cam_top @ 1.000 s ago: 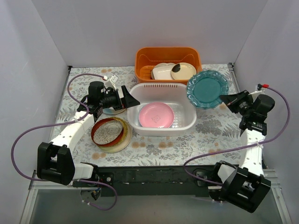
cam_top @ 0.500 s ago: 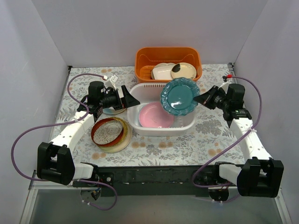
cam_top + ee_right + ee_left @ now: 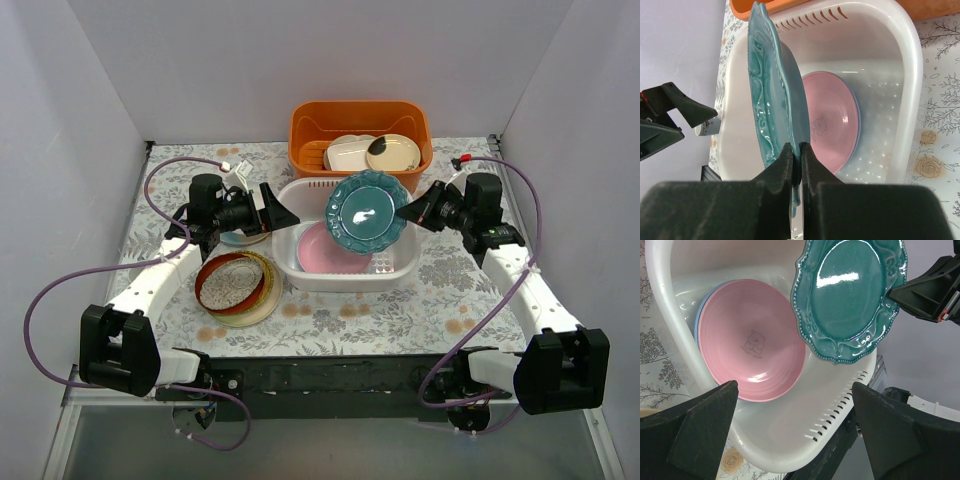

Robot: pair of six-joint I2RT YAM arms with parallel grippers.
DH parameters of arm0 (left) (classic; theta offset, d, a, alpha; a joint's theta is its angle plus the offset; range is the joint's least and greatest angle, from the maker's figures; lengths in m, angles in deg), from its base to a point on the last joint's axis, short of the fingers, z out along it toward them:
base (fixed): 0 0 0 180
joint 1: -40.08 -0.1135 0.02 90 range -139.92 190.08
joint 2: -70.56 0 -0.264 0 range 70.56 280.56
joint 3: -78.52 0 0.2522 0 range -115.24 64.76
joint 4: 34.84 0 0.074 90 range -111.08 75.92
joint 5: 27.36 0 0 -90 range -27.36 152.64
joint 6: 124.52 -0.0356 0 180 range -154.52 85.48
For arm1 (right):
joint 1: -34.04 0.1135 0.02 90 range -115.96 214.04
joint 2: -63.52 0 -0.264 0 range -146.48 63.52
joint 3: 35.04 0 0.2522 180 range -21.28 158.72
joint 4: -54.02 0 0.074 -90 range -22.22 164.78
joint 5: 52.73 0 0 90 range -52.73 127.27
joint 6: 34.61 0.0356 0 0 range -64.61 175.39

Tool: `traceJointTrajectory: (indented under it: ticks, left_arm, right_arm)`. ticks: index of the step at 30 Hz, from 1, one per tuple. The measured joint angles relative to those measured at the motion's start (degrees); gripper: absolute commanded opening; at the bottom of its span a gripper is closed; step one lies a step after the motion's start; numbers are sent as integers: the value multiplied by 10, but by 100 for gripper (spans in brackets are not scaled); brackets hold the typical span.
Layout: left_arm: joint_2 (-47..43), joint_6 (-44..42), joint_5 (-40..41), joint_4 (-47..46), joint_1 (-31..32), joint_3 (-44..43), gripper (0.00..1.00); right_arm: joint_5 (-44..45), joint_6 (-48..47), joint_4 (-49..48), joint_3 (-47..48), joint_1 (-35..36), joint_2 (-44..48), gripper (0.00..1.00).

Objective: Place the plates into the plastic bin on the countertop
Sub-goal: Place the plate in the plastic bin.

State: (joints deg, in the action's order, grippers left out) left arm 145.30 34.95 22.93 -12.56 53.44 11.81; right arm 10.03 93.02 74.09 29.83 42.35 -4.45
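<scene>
Midway over the plastic bin (image 3: 400,262), the teal plate (image 3: 366,209) hangs in the air, pinched at its scalloped rim by the right gripper (image 3: 408,211), whose two fingers (image 3: 785,165) are closed tight on the edge with only the plate's thickness between them. The plate is above the bin's far right part, clear of the pink plate (image 3: 325,250) that lies flat on the bin floor with a blue plate (image 3: 696,322) showing beneath it. Being round, the teal plate has no long axis to speak of; it is steeply tilted, its glossy face turned up and toward the left arm, its held edge pointing back at the right wrist. It looks like glazed ceramic: stiff, slick, fairly heavy for a one-edge grip and likely to chip if dropped, so the rim is the only workable hold, and the free side probably wants lowering close to the pink plate before release. Across the bin, the left gripper (image 3: 283,215) hovers beside the near left rim with its jaws spread wide and nothing between them. On the flowered countertop (image 3: 450,290) a red-rimmed plate (image 3: 230,280) waits on a yellow woven-look plate (image 3: 262,300), while the orange basket (image 3: 310,125) stands behind the bin.
</scene>
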Motion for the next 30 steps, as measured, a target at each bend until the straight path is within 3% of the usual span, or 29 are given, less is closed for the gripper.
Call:
traceJointTrajectory:
  ticks: [30]
  left_arm:
    - [1, 0, 0, 0, 0, 1, 98]
  right_arm:
    - [14, 1, -24, 2, 79, -64, 1]
